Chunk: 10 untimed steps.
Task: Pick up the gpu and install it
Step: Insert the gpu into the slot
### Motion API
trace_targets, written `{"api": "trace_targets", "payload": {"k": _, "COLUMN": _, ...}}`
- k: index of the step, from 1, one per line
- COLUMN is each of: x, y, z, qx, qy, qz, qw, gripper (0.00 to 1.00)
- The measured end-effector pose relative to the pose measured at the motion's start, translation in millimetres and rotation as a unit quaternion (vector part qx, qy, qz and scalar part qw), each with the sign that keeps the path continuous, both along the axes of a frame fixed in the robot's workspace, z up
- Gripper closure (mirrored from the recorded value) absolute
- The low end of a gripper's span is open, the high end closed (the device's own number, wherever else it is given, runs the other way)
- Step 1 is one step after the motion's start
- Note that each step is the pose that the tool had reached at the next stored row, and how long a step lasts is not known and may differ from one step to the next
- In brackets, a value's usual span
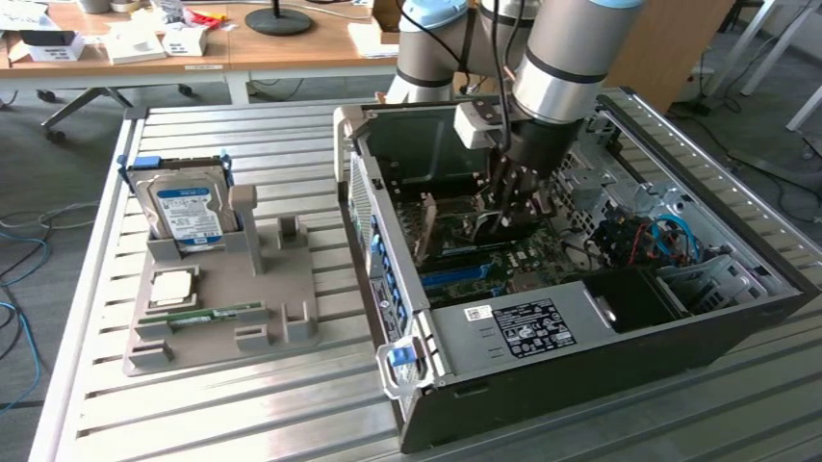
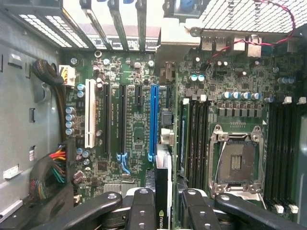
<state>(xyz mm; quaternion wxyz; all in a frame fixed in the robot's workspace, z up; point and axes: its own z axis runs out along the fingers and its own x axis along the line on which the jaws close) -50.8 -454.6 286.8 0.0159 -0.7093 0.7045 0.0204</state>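
Pincer [image 2: 165,195] part-closed, clamped on gpu [image 2: 163,167]. Card edge-on, in line w/ blue slot [image 2: 153,120], inside PC case [image 1: 578,366]. Likely light, stiff, fragile: grip board edges, not components.

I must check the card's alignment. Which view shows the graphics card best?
The wrist view: the graphics card stands edge-on between the tool's fingers, near the blue slot. In the exterior view, the arm hides most of it.
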Motion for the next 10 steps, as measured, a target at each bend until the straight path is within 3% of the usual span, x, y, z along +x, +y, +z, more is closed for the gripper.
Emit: {"api": "trace_targets", "payload": {"k": 10, "x": -2.9, "y": -0.9, "z": -0.1, "qx": -0.0007, "qy": 0.0, "qz": 0.0, "qw": 1.0, "gripper": 0.74}}
